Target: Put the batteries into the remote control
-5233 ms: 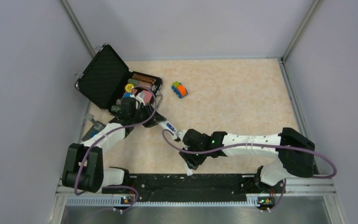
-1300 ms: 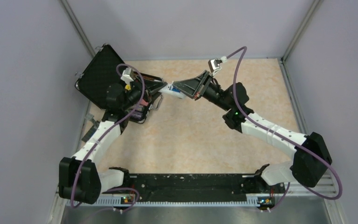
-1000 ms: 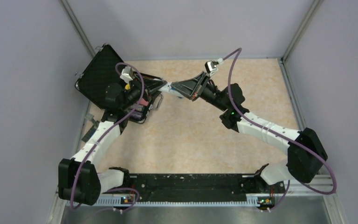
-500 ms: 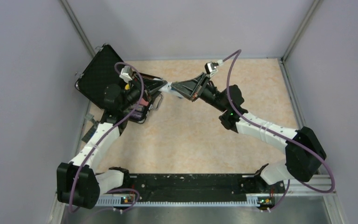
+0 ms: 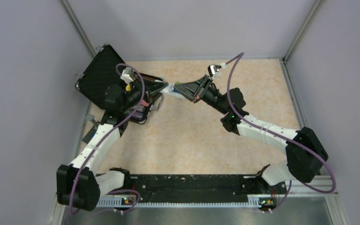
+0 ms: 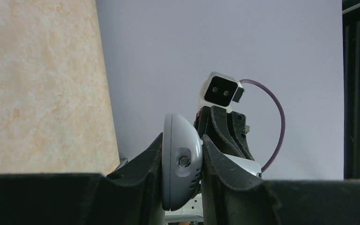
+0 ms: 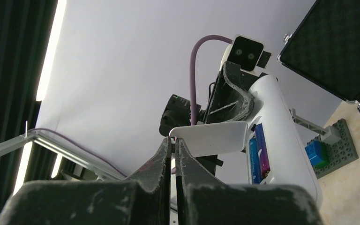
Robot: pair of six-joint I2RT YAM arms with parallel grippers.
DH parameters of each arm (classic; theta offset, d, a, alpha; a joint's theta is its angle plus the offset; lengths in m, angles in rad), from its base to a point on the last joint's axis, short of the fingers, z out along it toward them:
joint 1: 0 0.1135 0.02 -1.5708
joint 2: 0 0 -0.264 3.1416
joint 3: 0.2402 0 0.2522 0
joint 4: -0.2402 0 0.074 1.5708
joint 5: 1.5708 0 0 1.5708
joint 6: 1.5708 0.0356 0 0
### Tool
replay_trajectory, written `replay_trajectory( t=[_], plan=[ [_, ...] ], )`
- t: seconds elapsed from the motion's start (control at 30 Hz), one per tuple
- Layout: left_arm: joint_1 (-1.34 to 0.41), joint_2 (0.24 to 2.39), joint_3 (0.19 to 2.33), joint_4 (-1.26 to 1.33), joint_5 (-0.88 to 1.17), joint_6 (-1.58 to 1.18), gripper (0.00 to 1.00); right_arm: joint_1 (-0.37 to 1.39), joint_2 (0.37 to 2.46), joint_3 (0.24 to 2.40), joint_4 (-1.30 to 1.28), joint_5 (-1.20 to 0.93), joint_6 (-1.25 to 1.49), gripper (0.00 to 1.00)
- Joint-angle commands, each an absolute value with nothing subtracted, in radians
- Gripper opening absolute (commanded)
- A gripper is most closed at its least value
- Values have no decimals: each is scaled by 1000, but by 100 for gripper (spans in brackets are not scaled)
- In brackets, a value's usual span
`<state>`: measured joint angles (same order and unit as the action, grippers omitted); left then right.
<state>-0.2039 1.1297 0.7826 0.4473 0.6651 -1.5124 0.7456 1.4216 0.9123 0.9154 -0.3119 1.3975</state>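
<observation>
The left gripper (image 6: 183, 141), partly open, clamps the remote control (image 6: 180, 173); the right gripper (image 7: 174, 143) pinches a white cover (image 7: 213, 137) (only the right wrist view shows the batteries (image 7: 258, 152)).

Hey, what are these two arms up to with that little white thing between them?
The left gripper holds the remote control up in the air. Both batteries, one blue and one purple, already sit side by side in its open back. The right gripper pinches a thin white cover plate by its edge right next to them, apparently to close it.
</observation>
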Motion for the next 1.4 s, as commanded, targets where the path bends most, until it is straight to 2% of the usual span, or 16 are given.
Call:
replay_trajectory(
  t=[0.0,0.73,1.37],
  plan=[
    [-209,1084,803,512,669,-1503,0,732,1395,896,985,-284,1384,0],
    [-213,1068,791,505,655,-1503,0,730,1349,788,1058,-181,1404,0],
    [-229,1087,800,567,620,-1508,0,730,1352,779,1032,-210,1467,0]
  ],
)
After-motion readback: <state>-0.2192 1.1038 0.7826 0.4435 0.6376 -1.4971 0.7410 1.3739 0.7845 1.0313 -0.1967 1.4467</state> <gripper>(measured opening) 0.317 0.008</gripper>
